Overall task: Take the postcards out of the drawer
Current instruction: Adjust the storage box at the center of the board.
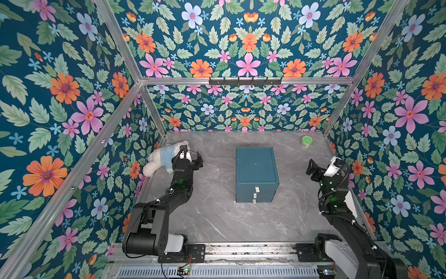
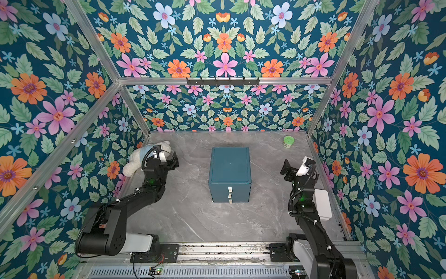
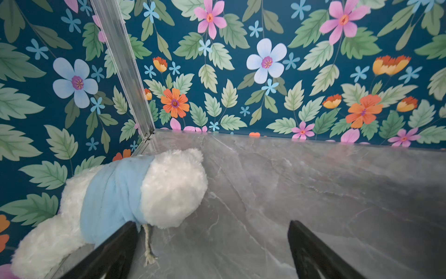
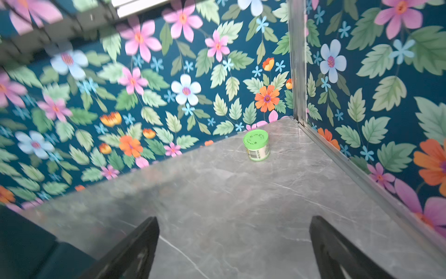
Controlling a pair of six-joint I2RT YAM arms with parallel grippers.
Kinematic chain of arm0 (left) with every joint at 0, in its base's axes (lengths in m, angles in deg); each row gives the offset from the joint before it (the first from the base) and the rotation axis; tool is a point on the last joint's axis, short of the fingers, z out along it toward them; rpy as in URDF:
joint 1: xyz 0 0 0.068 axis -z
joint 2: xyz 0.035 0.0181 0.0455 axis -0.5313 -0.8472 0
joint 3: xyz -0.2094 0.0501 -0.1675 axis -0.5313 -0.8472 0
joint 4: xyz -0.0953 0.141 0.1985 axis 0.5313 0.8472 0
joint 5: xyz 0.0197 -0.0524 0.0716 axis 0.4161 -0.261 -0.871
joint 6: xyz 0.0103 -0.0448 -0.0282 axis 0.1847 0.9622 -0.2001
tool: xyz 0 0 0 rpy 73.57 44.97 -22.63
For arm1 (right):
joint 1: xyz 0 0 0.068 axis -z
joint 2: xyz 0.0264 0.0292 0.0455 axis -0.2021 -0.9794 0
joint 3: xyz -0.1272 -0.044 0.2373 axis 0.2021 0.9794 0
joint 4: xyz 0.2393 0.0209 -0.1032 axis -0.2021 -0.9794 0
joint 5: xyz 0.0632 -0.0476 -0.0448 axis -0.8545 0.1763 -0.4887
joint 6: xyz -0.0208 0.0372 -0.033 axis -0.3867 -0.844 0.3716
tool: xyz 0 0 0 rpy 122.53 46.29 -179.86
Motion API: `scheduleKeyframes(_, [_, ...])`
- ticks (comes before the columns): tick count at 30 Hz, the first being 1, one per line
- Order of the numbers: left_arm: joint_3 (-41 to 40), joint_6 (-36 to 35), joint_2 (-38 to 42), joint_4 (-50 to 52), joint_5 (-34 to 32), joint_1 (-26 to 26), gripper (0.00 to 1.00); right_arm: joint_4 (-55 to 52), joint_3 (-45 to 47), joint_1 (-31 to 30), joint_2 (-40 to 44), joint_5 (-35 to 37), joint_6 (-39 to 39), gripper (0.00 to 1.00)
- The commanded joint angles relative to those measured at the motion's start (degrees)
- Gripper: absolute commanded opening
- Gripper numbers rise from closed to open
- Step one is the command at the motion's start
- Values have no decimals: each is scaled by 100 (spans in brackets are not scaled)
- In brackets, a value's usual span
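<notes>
For postcards hidden in the shut drawer chest: probably thin, light, bendy, slick, best pinched at 1 free edge; wide and empty at left fingers and right fingers, flanking the chest.

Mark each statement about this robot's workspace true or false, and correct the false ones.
1. A toy bear lies close to the left claw. True.
2. The left claw grips the toy bear. False: the claw is open and empty.
3. All three drawers of the blue cabinet are shut. True.
4. Postcards lie out in plain sight. False: none can be seen.
5. The green jar stands on the cabinet. False: the green jar stands on the table, near a far corner.
</notes>
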Motion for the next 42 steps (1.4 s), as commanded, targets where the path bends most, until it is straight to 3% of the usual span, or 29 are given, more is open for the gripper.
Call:
scheduleKeyframes(1, [318, 426, -1, 898, -8, 278, 99, -1262, 35, 44, 539, 59, -1943, 99])
scheduleKeyframes(4, [527, 800, -37, 1457, 159, 568, 90, -2275, -341, 113, 796, -770, -2044, 96])
scheduleKeyframes(6, [546, 998, -48, 1768, 380, 717, 72, -3158, -822, 102, 634, -1293, -1930, 87])
scheduleKeyframes(7, [545, 1123, -46, 1948, 436, 775, 56, -3508, -1038, 105, 496, -1597, -1879, 74])
scheduleKeyframes(8, [516, 1269, -36, 2099, 477, 819, 29, -3768, -1217, 105, 325, -1969, -1829, 53])
scheduleKeyframes(9, [479, 1419, -20, 2217, 491, 842, 10, -3979, -1352, 92, 174, -2244, -1813, 36])
scheduleKeyframes(10, [429, 1587, 10, 2341, 535, 857, 0, -4223, -1506, 60, 21, -2503, -1804, 21])
scheduleKeyframes(12, [304, 1827, 90, 2502, 677, 894, 0, -4442, -1661, -73, -240, -2921, -1795, 8])
scheduleKeyframes(17, [189, 2320, 153, 2863, 1415, 1158, 0, -5093, -2143, -978, -786, -3128, -1537, 0])
scheduleKeyframes(22, [126, 2748, 156, 3185, 1954, 1558, 0, -5483, -2571, -1784, -1236, -2948, -1287, 0])
scheduleKeyframes(32, [127, 3494, 210, 3059, 2320, 2252, 0, -5692, -3248, -2321, -1867, -2994, -1276, 0])
scheduleKeyframes(42, [551, 3970, 114, 3185, 2152, 2592, 0, -5144, -4187, -2626, -2764, -3018, -1293, 0])
